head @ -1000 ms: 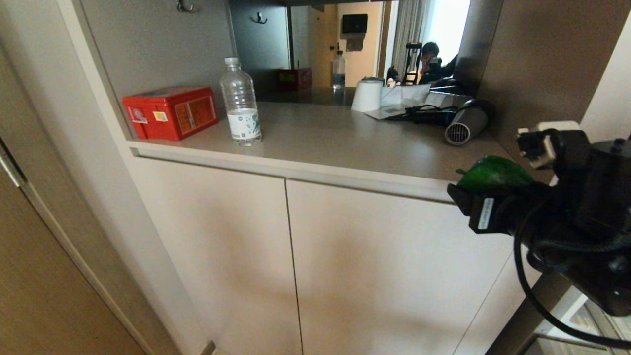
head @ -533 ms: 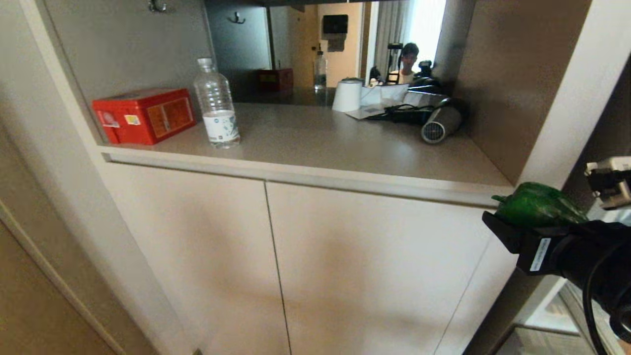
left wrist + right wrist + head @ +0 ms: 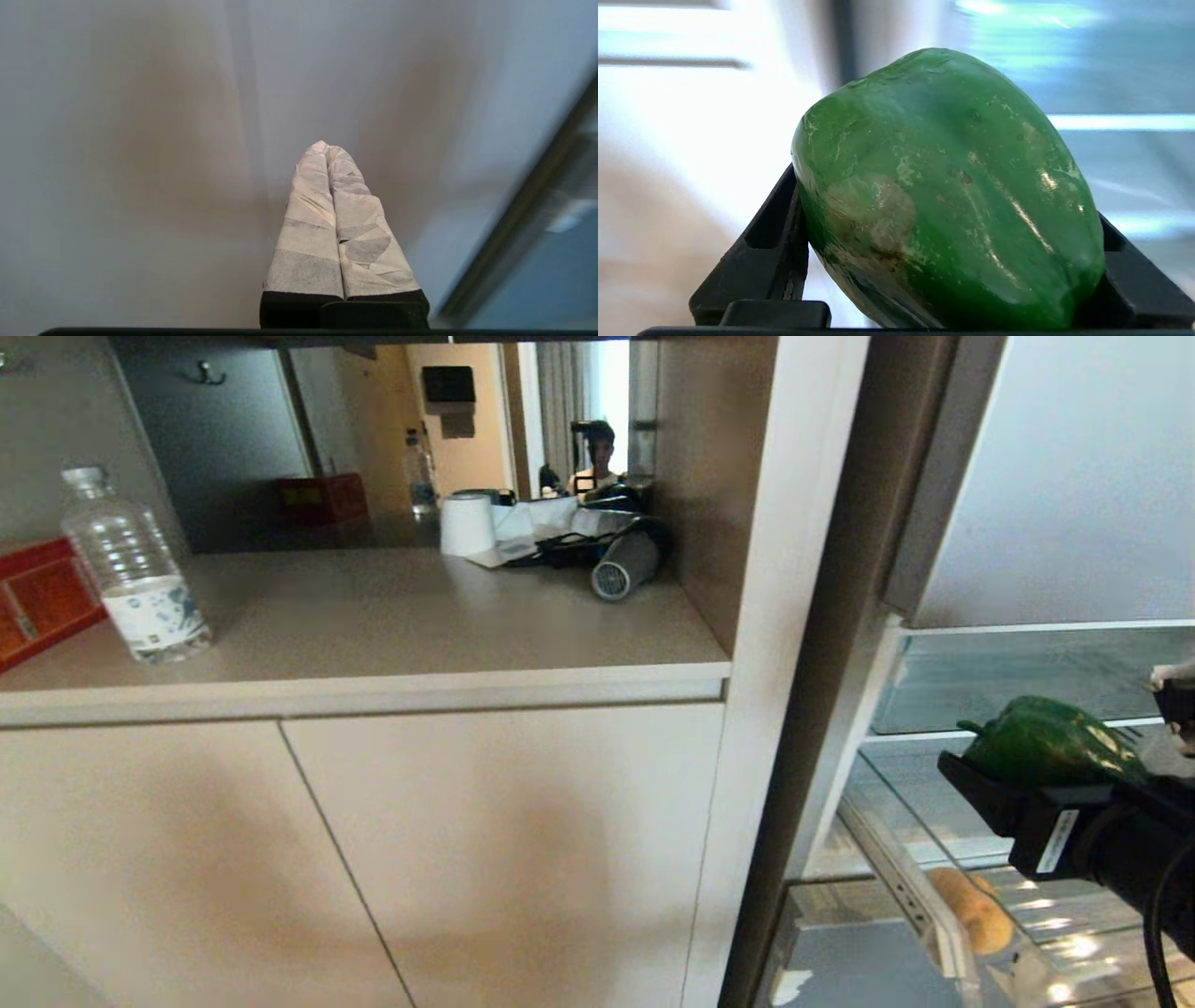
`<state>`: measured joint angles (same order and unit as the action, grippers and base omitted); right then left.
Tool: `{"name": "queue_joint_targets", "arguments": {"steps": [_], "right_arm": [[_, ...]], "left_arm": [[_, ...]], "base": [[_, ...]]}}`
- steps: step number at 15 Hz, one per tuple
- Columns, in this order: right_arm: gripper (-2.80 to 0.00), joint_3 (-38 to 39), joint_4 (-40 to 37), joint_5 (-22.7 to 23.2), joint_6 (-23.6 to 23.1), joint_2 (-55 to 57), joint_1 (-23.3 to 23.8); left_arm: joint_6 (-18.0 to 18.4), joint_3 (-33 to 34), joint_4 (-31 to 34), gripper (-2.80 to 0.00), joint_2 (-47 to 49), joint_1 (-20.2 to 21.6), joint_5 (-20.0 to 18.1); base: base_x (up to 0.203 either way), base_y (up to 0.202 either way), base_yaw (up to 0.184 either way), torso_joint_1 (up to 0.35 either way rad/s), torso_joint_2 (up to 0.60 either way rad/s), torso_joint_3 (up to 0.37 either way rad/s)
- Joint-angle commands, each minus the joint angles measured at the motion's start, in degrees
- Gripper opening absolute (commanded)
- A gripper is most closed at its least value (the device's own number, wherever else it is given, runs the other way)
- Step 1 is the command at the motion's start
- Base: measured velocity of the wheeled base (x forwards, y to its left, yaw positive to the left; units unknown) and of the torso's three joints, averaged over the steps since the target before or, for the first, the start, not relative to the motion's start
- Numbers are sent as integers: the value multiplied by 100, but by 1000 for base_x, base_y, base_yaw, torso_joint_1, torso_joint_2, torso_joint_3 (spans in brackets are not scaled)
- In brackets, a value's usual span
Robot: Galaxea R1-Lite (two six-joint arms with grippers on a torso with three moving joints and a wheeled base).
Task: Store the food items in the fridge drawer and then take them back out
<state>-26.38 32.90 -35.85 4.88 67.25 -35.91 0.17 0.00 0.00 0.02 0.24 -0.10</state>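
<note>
The view has swung since a second ago, from the beige cabinet doors [image 3: 373, 859] to the open fridge, with the glossy dark green bell pepper [image 3: 1050, 744] still pinched in the right gripper [image 3: 1074, 784]. Just below the gripper lies the round tan potato [image 3: 971, 907] in the clear plastic fridge drawer [image 3: 910, 882], partly hidden by glare. The left gripper [image 3: 327, 154], pressed together, faces a blurred pale panel.

We seem to be in a hotel room or small apartment: beige flat-fronted cabinet doors [image 3: 355, 840] under a tan counter niche [image 3: 392, 616] holding a grey hair dryer [image 3: 624, 567], beside an open fridge with clear glass shelves [image 3: 1008, 681].
</note>
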Motion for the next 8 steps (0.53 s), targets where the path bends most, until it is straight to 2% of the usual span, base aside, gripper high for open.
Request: {"name": "queue_joint_targets", "arguments": {"steps": [1, 6, 8], "right_arm": [[-280, 84, 23, -18, 1, -121, -3], [-280, 308, 20, 5, 21, -187, 5], [-280, 280, -15, 162, 23, -130, 22]], "left_arm": [[0, 0, 0, -280, -2, 2, 1], [0, 0, 0, -280, -2, 2, 1], [0, 0, 0, -280, -2, 2, 1]], "base": [[-2, 13, -176, -1, 5, 1], [-1, 6, -177, 2, 3, 3], [-3, 7, -176, 4, 4, 3]]}}
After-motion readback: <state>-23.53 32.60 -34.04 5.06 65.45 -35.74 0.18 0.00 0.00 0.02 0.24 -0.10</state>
